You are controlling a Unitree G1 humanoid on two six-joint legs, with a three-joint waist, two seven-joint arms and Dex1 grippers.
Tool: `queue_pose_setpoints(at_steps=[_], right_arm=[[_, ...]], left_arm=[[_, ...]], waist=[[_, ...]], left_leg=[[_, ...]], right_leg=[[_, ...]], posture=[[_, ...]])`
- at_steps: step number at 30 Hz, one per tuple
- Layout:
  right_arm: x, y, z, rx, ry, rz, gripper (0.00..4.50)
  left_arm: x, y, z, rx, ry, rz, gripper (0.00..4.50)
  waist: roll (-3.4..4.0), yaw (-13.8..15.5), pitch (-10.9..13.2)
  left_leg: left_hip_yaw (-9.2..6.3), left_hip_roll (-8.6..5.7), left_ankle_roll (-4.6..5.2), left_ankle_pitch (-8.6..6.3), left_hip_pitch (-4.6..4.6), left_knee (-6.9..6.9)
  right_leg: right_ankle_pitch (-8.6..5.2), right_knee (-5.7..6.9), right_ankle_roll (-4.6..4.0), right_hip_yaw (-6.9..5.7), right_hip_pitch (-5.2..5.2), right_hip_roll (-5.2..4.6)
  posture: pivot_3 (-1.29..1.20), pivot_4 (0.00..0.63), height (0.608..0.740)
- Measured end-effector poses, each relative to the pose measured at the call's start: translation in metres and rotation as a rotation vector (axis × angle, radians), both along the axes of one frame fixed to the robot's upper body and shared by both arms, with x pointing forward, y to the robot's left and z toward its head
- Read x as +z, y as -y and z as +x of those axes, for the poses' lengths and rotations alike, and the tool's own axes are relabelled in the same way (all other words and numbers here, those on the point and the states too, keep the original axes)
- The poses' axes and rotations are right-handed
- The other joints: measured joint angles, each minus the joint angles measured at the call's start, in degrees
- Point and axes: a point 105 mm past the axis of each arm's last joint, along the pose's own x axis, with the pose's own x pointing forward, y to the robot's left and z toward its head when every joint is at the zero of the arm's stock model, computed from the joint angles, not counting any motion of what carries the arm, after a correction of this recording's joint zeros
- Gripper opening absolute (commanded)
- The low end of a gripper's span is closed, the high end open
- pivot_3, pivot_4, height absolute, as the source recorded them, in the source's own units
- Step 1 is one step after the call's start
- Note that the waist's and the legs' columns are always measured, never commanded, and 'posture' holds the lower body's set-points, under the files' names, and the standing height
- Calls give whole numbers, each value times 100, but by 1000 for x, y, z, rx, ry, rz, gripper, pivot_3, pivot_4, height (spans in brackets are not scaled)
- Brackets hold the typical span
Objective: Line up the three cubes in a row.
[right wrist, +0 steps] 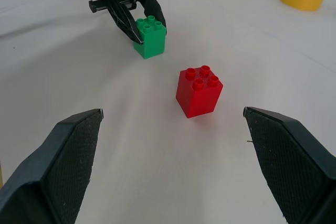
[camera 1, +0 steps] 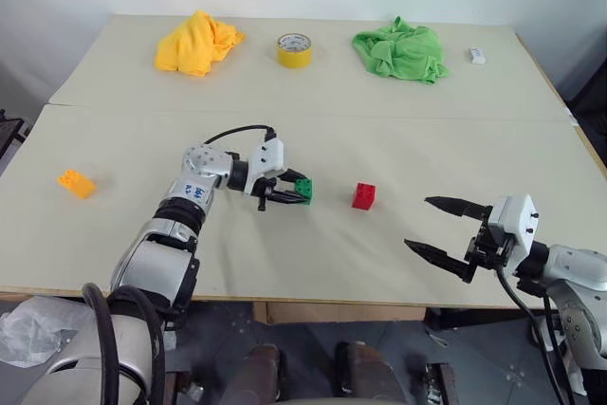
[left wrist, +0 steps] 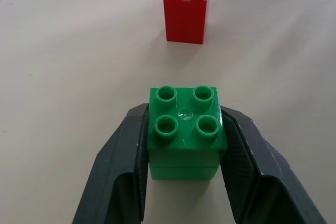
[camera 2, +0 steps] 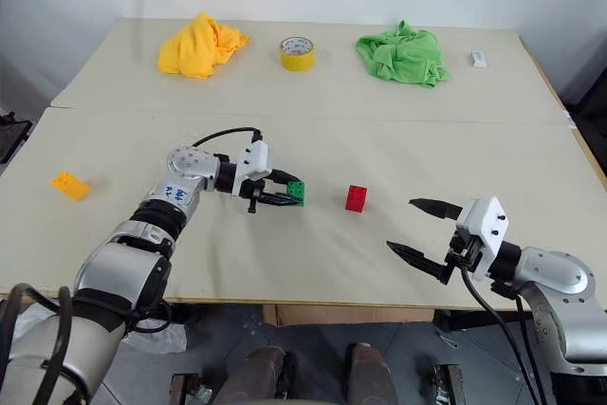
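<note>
Two fingers of left gripper (left wrist: 184,182) clamp green cube (left wrist: 185,129) | red cube (camera 1: 363,195) near, apparently resting | right gripper (camera 1: 441,227) wide, empty

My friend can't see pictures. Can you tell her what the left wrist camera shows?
Two black gripper fingers of the left gripper squeeze a small green studded plastic brick from both sides, studs facing up. Just beyond it, with a gap between, a small red studded plastic brick stands upright on the pale beige table.
</note>
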Motion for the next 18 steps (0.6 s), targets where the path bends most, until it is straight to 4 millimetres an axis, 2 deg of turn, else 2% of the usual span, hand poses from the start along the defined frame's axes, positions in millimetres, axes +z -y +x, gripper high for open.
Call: queue_pose_setpoints(at_steps=[4,7,9,13,16,18], right_arm=[[-1,-4,0,13,-5,1,4500],[2,-13,3,55,6,1,4500],[4,-19,6,81,14,4,4500],[9,-33,13,140,29,24,4500],[15,-50,19,207,36,63,4500],[19,-60,24,237,40,90,4500]], left_arm=[[-5,-1,-1,2,-22,13,3106],[4,-7,3,34,-6,-26,3982],[14,-14,5,46,16,-55,3982],[41,-45,2,86,102,-111,3982],[47,-89,-17,214,168,-183,4487],[45,-115,-31,350,172,-256,4487]], waist=[[-1,-5,0],[-1,-16,1],[-1,-35,1],[1,-87,-1],[5,-224,1],[5,-248,2]], left_leg=[[0,0,0,0,-1,-1],[0,3,0,0,-1,-1],[0,7,-1,0,-1,-3],[-2,10,-2,0,0,-7],[-4,16,-7,-3,4,-15],[-12,20,-9,-4,2,-13]], right_leg=[[0,-1,0,0,0,1],[0,-1,0,0,-1,1],[0,-2,0,1,-3,2],[0,-4,0,15,-3,-1],[-1,-5,-2,37,-5,-1],[-2,-6,-5,34,-5,0]], posture=[[0,150,740],[0,150,740],[0,150,740],[0,150,740],[0,150,740],[0,150,740]])
